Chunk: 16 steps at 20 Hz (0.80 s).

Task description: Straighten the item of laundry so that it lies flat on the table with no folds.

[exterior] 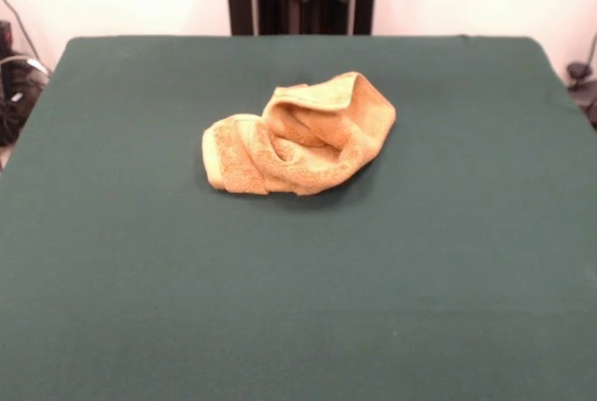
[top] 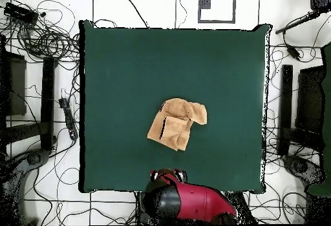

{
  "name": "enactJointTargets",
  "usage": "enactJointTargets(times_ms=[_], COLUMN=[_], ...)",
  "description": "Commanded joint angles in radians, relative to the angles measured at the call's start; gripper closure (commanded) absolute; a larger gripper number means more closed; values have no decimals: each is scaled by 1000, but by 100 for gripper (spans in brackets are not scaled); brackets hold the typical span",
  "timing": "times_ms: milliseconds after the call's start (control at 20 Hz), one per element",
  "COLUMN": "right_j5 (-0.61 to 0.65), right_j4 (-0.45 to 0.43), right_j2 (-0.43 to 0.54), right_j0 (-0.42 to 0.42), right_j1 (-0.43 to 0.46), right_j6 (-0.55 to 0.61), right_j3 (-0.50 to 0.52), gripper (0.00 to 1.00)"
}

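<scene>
Golden-orange terry cloth, a small nubbly towel (exterior: 300,135), sits crumpled in a soft heap a little beyond the middle of the broad rectangular bench (exterior: 140,280), which is covered in matte dark green felt. From the front the towel is rolled over itself, with one raised fold curling open like a pocket at its top.

Overhead, the towel (top: 176,124) reads as a lumpy, irregular patch near the centre of the bench (top: 129,62). The glossy red and black arm (top: 187,201) is bunched at the lower edge; its pincer is visible.
</scene>
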Motion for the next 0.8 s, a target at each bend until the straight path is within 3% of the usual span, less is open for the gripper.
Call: enactJointTargets(times_ms=[50, 800], right_j5=[82, 326], right_j4=[43, 93], right_j2=[79, 134], right_j0=[38, 36], right_j1=[-39, 73], right_j6=[126, 78], right_j3=[-111, -416], gripper=[0, 0])
